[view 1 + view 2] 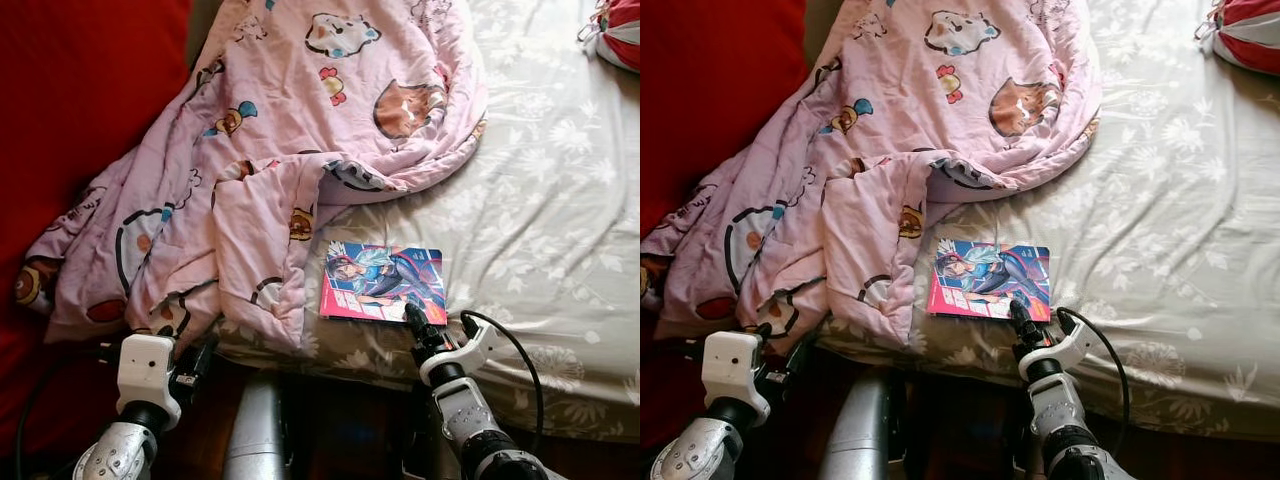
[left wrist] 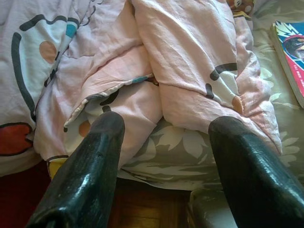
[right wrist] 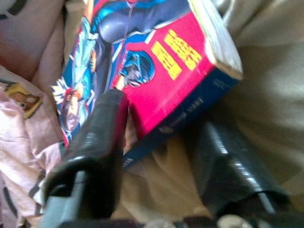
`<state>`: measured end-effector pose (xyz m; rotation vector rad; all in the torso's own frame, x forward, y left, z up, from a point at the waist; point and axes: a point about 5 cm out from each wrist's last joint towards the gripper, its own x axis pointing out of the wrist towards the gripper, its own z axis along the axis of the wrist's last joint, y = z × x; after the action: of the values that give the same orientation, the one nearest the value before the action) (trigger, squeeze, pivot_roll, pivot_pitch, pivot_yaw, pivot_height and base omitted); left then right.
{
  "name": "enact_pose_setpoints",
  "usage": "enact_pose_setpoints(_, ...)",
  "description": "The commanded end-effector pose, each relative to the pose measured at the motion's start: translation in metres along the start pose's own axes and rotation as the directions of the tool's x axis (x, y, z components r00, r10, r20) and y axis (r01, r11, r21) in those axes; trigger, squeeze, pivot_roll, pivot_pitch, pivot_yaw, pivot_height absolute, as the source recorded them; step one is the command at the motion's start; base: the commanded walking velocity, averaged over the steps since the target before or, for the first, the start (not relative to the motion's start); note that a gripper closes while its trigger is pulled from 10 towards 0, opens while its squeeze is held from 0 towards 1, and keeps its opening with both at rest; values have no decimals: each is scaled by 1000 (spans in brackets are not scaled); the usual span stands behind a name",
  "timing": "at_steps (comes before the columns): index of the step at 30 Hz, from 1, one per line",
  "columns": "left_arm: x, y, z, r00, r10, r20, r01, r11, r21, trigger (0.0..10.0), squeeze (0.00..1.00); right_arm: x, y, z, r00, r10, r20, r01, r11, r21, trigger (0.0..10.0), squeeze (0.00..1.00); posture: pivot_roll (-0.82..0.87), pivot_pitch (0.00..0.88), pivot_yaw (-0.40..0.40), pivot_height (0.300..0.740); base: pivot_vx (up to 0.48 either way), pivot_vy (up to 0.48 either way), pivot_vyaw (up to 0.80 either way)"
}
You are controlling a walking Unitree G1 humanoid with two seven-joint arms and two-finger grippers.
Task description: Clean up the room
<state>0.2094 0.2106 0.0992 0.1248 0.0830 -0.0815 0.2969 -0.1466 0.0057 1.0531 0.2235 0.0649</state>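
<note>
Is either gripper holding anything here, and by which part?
The right gripper straddles the book's near edge, not clamped. The left gripper is open, holding nothing.

A pale grey-beige bed sheet with a white flower print point(image 1: 545, 210) covers the bed, wrinkled and hanging over the near edge. A crumpled pink quilt printed with cartoon animals point(image 1: 300, 120) lies heaped over the bed's left half, one folded flap reaching the near edge and its left side spilling against a plain red fabric panel point(image 1: 70, 100). A red-and-white striped cloth item point(image 1: 622, 38) sits at the bed's far right corner. Dark brown wooden floor point(image 2: 142, 209) shows below the near edge.
</note>
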Motion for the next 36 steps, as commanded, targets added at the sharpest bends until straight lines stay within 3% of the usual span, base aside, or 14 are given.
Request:
enact_pose_setpoints(1,-4,2,-8,999,3,-32,-3,1000,13,10000,0,-12,-13,-16,996,-78,-39,78,997,13,0,0,367,285,97,596,0,0,0)
enact_pose_setpoints(5,-4,3,-9,999,5,-31,-5,1000,16,10000,0,-28,-30,-20,987,-159,-16,159,987,19,0,0,357,280,94,596,0,0,0)
enact_pose_setpoints(11,-3,1,-10,999,4,-33,-4,1000,13,10000,0,-47,-43,-36,981,-187,-50,188,982,9,0,0,349,279,93,596,0,0,0)
enact_pose_setpoints(25,0,1,-11,1000,6,-24,-6,1000,12,10000,0,-47,-45,-28,966,-251,54,250,968,33,0,0,337,261,82,596,0,0,0)
enact_pose_setpoints(28,2,2,-12,1000,12,-18,-12,1000,14,10000,0,-44,-42,-15,954,-263,146,263,965,19,0,0,331,254,73,596,0,0,0)
enact_pose_setpoints(36,5,2,-12,1000,18,-12,-18,1000,11,10000,0,-54,-50,-6,927,-302,224,310,951,-1,0,0,318,241,65,596,0,0,0)
